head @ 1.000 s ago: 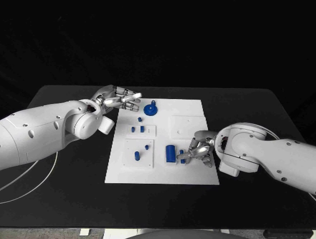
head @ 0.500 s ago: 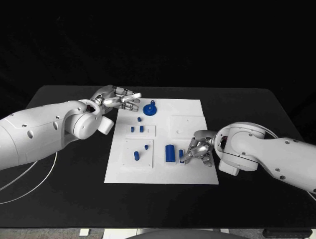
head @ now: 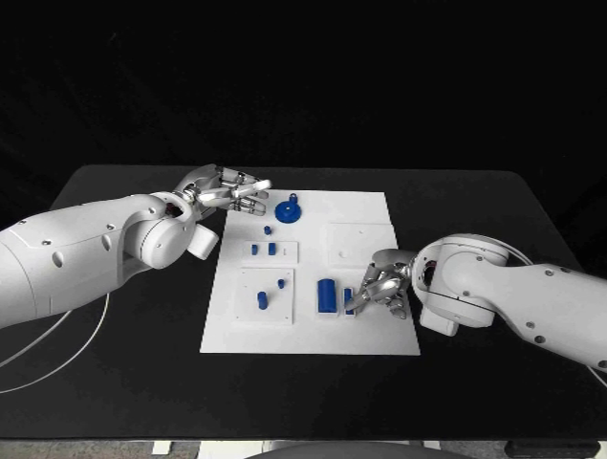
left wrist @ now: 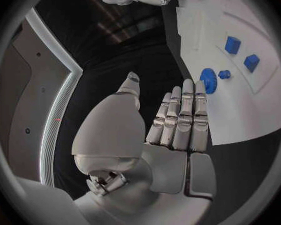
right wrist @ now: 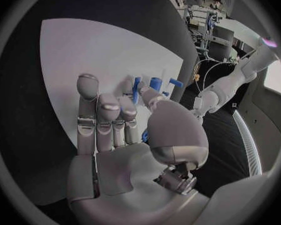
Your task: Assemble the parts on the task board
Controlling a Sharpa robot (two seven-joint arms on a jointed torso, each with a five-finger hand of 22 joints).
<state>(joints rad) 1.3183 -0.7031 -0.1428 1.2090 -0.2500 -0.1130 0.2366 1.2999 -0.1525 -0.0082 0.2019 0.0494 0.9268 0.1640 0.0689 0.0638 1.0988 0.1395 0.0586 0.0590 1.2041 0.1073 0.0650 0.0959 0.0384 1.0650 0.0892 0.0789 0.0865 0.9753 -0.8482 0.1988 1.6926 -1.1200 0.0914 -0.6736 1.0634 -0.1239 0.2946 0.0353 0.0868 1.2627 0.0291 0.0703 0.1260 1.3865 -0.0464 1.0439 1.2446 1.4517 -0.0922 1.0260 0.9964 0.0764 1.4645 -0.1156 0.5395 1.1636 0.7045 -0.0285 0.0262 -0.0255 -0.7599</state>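
Observation:
The white task board (head: pixel 365 330) lies mid-table. My left hand (head: pixel 228 192) hovers at its far left corner with fingers stretched side by side (left wrist: pixel 181 116), holding nothing, just beside a round blue part (head: pixel 290 210) (left wrist: pixel 207 78). My right hand (head: pixel 384 286) hovers over the board's right side, where thumb and fingers are just above a thin blue bar (head: pixel 349 299) (right wrist: pixel 136 88). That bar stands right next to a blue cylinder (head: pixel 327 295). Small blue parts sit in the left-hand recesses (head: pixel 263 249) (head: pixel 263 299) (left wrist: pixel 232 44).
A pale square recess (head: pixel 359 239) on the board's right half holds nothing. Black table (head: pixel 509 210) surrounds the board, with free room on all sides. A white cable (head: pixel 55 339) trails off the table's left side under my left arm.
My right hand has barely moved and the thin blue bar at its fingertips stayed in place. The left hand has stayed put.

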